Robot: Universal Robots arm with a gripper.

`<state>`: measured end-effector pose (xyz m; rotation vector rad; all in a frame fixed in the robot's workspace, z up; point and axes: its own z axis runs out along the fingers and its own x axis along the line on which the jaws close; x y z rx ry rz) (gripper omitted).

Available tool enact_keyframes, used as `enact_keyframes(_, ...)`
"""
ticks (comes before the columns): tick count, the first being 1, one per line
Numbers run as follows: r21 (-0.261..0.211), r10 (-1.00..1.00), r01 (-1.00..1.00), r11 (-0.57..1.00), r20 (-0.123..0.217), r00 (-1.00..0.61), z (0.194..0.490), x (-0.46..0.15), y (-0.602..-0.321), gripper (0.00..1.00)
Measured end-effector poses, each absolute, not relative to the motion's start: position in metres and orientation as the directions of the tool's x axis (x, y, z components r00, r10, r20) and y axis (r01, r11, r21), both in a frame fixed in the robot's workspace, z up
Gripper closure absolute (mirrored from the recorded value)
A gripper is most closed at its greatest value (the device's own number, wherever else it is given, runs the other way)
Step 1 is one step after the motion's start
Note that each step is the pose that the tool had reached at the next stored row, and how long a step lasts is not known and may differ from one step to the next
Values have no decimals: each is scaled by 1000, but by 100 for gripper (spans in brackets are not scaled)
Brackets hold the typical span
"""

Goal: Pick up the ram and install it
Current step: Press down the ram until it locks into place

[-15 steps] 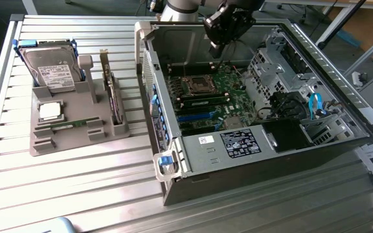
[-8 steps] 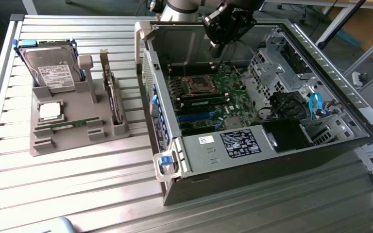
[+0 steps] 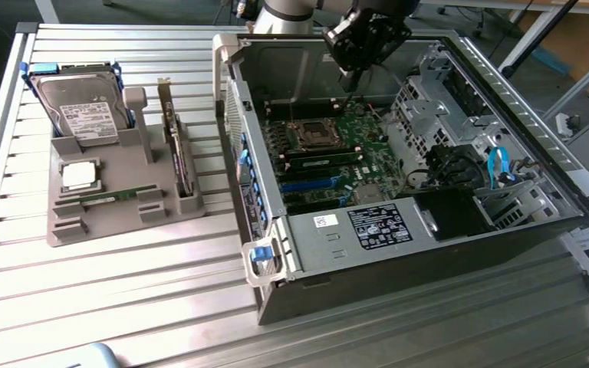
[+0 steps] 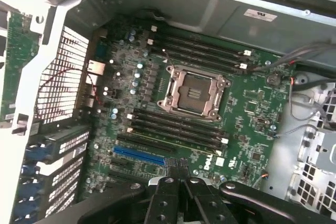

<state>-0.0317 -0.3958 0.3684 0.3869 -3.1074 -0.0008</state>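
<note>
Ram: long thin green circuit-board stick (image 3: 110,197) standing on its long edge in the grey moulded holder tray (image 3: 120,222), well apart from the case at its nine o'clock.
Gripper: black two-finger gripper (image 4: 180,183) closed, holding nothing, over the green motherboard (image 4: 247,124).
Case: open grey metal computer case (image 3: 305,253).
Neighbours: silver hard drive (image 3: 88,115) at the ram's twelve o'clock.

Green motherboard (image 4: 157,103), one blue slot (image 4: 139,155) among black ones. Grey tray (image 3: 120,195) holds green ram (image 3: 110,196), silver CPU (image 3: 79,175), blue-framed silver drive (image 3: 85,107). Black gripper (image 4: 181,181). Ribbed silver table (image 3: 120,291).
</note>
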Motion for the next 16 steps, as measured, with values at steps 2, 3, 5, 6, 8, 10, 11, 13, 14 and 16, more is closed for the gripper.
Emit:
enact_keyframes(2,2,-237,-237,972,10,-971,368,-32,-396,89)
enact_keyframes(3,2,-224,-224,975,10,-974,368,-32,-396,89)
enact_keyframes(5,2,-180,-180,984,10,-984,368,-32,-396,89)
enact_keyframes(6,2,-166,-166,986,10,-986,368,-32,-396,89)
enact_keyframes(8,2,-139,-139,990,10,-990,368,-32,-396,89)
enact_keyframes(10,2,-112,-112,994,10,-994,368,-32,-396,89)
enact_keyframes(11,2,-99,-99,995,10,-995,368,-32,-396,89)
enact_keyframes(13,2,-87,-87,996,10,-996,368,-32,-396,89)
enact_keyframes(14,2,-87,-87,996,10,-996,368,-32,-396,89)
enact_keyframes(16,2,-87,-87,996,10,-996,368,-32,-396,89)
